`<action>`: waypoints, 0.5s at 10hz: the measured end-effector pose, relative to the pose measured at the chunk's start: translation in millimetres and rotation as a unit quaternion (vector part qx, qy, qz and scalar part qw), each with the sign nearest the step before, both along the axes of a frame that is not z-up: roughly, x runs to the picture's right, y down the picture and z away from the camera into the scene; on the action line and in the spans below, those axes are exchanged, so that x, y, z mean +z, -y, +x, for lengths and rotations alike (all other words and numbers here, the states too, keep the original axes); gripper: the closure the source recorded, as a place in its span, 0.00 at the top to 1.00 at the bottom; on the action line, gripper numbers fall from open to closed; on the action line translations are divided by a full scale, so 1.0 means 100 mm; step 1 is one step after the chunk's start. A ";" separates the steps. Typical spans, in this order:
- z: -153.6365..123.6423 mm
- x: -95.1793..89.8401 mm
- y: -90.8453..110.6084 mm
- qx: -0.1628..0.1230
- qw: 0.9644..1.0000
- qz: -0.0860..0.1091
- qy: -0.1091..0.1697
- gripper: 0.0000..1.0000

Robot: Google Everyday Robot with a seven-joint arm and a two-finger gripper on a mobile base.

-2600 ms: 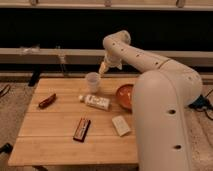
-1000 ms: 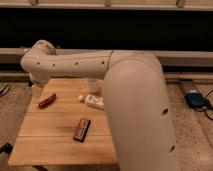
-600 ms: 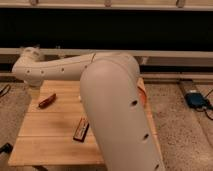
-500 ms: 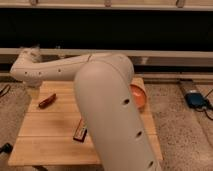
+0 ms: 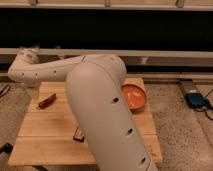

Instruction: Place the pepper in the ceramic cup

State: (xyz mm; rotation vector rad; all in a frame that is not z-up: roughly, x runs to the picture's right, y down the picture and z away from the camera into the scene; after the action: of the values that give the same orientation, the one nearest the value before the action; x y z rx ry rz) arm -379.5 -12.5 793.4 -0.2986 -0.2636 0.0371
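On the left part of the wooden worktop (image 5: 45,129), the pepper (image 5: 47,100): dark red, slim, lying flat and a little slanted, touching nothing around it. Not held by anything.

At the far left, under the end of the white arm (image 5: 60,70), the gripper (image 5: 33,91), close to the left edge of the worktop, near the pepper but apart from it. Jaws apart. Hard to make out more of its shape against the pale floor (image 5: 175,125).

Very large in the foreground, the thick part of the arm, covering the middle of the worktop from the back down to the front edge.

On the right side of the worktop, the orange bowl (image 5: 135,96), partly covered by the arm.

Near the front, a dark flat bar (image 5: 78,134), only one end showing beside the arm.

On the speckled floor at the right, a blue object (image 5: 196,99) with a black cable (image 5: 208,114).
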 end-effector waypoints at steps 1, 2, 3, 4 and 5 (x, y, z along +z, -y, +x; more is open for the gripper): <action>0.01 0.00 0.01 0.001 1.000 0.000 -0.001 0.80; 0.02 0.01 0.01 0.001 1.000 0.000 -0.001 0.80; 0.02 0.01 0.01 -0.001 1.000 0.001 -0.002 0.80; 0.04 0.01 0.01 -0.007 1.000 0.004 -0.005 0.80; 0.11 0.06 0.00 -0.033 0.999 0.013 -0.022 0.80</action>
State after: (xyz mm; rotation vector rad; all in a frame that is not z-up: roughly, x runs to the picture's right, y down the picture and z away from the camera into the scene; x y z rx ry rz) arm -368.1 -12.9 799.4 -0.2801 -0.2103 -0.0250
